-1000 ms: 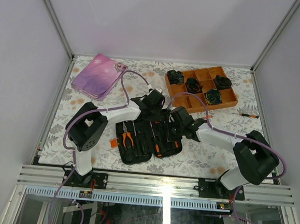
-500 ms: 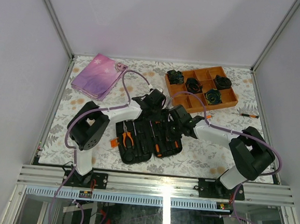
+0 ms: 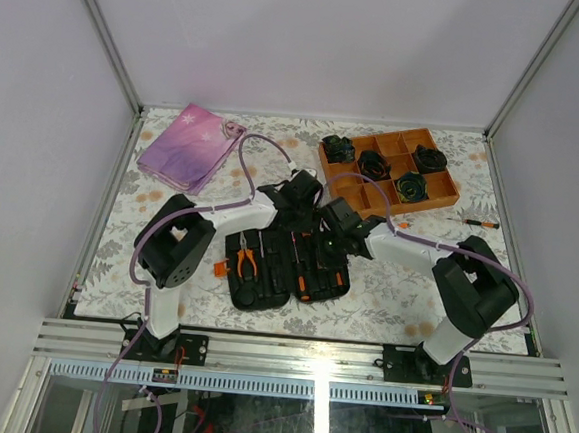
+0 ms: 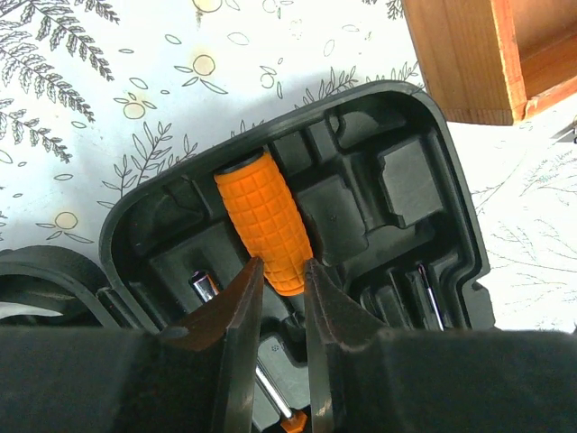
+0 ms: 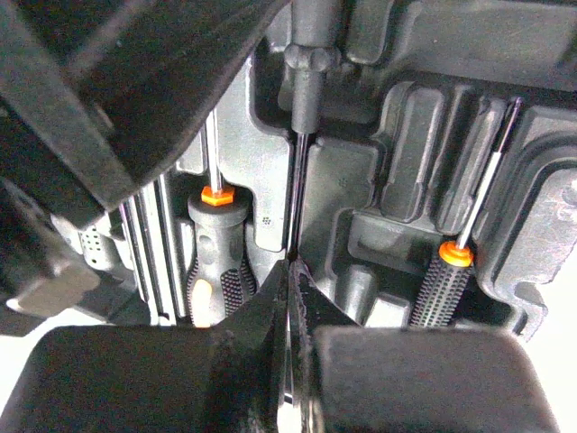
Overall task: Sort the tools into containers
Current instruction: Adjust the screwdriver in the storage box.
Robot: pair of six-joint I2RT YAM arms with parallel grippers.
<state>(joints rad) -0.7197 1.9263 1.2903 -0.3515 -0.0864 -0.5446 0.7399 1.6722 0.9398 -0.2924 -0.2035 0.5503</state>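
The black tool case [image 3: 264, 287] lies open at the table's middle, with orange pliers [image 3: 246, 264] and other drivers in its slots. My left gripper [image 3: 299, 199] is over its far end. In the left wrist view the left gripper [image 4: 278, 281] is shut on the lower end of a driver's ribbed orange handle [image 4: 261, 221], which lies in a moulded slot of the case [image 4: 410, 176]. My right gripper [image 3: 334, 223] is beside it. The right wrist view shows the right gripper [image 5: 290, 271] shut on a slim metal shaft [image 5: 297, 194] running up to a black collar [image 5: 306, 59].
A black-and-orange screwdriver [image 5: 215, 262] and a knurled thin driver [image 5: 444, 287] sit in slots either side of the shaft. A wooden tray [image 3: 441, 200] of black rosettes [image 3: 410, 188] stands at the back right. A pink-purple pouch [image 3: 185, 146] lies back left, and a loose screwdriver [image 3: 473, 222] at the right.
My right gripper has barely moved. The left gripper has barely moved.
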